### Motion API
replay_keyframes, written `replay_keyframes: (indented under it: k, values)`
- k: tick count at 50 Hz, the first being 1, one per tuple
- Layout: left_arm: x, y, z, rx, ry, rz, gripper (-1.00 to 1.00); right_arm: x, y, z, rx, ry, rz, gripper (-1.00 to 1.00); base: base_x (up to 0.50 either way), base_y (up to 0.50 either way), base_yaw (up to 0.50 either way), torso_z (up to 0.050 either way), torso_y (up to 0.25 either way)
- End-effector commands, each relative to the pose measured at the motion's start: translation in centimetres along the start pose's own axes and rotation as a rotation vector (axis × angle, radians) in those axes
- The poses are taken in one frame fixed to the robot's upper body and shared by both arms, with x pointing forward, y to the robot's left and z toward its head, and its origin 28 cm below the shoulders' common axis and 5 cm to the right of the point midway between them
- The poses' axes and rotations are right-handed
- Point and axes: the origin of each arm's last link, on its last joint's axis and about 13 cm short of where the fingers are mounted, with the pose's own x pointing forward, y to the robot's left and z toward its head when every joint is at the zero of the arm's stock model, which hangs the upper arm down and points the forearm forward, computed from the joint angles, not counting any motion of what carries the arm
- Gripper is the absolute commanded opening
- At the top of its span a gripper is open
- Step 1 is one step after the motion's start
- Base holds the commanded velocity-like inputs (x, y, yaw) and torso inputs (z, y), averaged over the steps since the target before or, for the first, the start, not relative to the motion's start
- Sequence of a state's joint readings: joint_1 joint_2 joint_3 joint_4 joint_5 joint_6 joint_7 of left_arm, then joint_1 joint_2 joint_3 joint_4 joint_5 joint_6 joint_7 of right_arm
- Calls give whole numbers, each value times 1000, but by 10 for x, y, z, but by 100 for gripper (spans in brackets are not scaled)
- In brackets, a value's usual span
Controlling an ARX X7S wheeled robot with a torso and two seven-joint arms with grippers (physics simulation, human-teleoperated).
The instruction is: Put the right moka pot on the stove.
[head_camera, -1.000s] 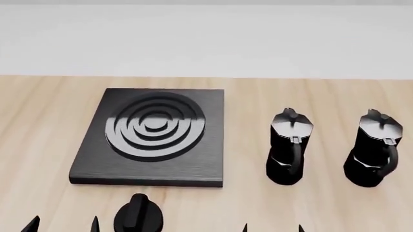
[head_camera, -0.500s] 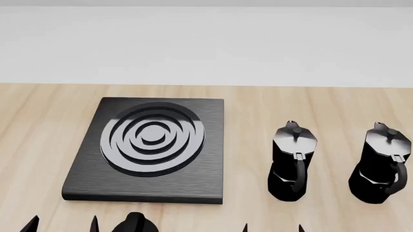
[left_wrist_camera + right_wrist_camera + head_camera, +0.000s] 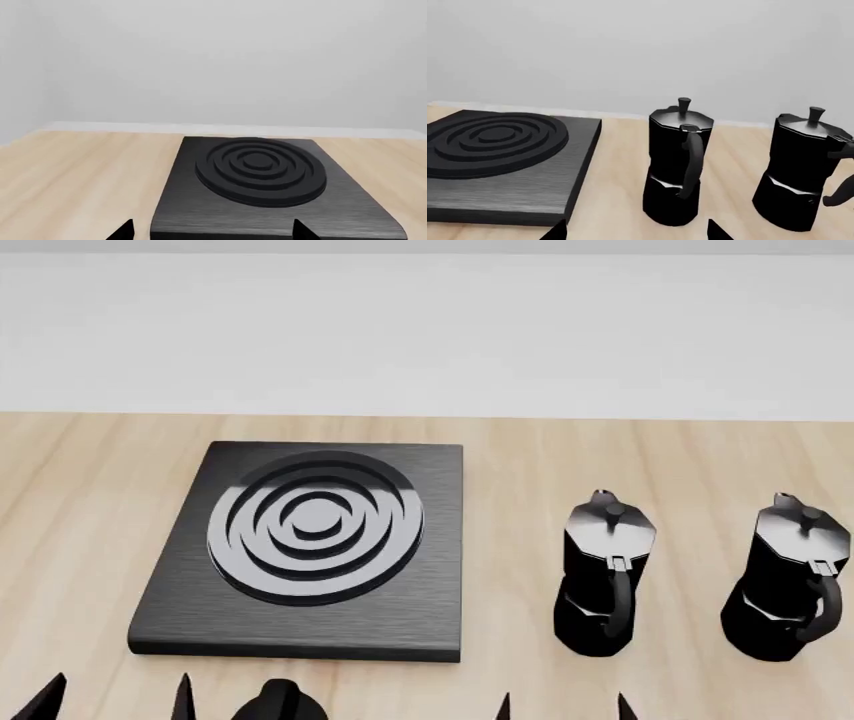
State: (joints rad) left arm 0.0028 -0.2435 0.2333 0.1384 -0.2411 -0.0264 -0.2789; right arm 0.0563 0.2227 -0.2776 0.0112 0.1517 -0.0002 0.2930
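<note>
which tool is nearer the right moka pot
The right tool. It sits at the near table edge, in front of the other pot, with the right moka pot off to its right. The left tool is far across, before the stove.

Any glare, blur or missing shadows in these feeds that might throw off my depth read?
Head view: sharp, bright sheen on the flat black stove's ring burner; the right black faceted moka pot casts almost no shadow on the wooden table. Left wrist view: same burner matt, glare-free. Right wrist view: crisp, only faint highlights on both pots.
</note>
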Motion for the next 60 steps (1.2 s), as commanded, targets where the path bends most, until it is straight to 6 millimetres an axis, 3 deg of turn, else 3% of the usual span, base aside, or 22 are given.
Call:
replay_keyframes:
  k: [1, 20, 28, 50, 52, 60]
  values:
    - [-9, 1, 38, 30, -25, -10, 100, -2, -4, 21, -3, -27, 7, 100, 0, 0, 0, 0, 10]
    - [-21, 0, 118, 91, -161, -20, 100, -10, -15, 76, -1, -129, 11, 100, 0, 0, 0, 0, 0]
    - [-26, -4, 141, 115, -216, -32, 100, -14, -17, 98, 10, -188, 16, 100, 0, 0, 0, 0, 0]
    - [-26, -4, 141, 115, -216, -32, 100, -14, -17, 98, 10, -188, 16, 100, 0, 0, 0, 0, 0]
    - [-24, -3, 136, 192, -233, 4, 100, -15, -16, 97, 6, -185, 22, 100, 0, 0, 0, 0, 0]
    - [-21, -3, 128, 162, -224, 13, 100, -16, -15, 96, 1, -189, 38, 100, 0, 0, 0, 0, 0]
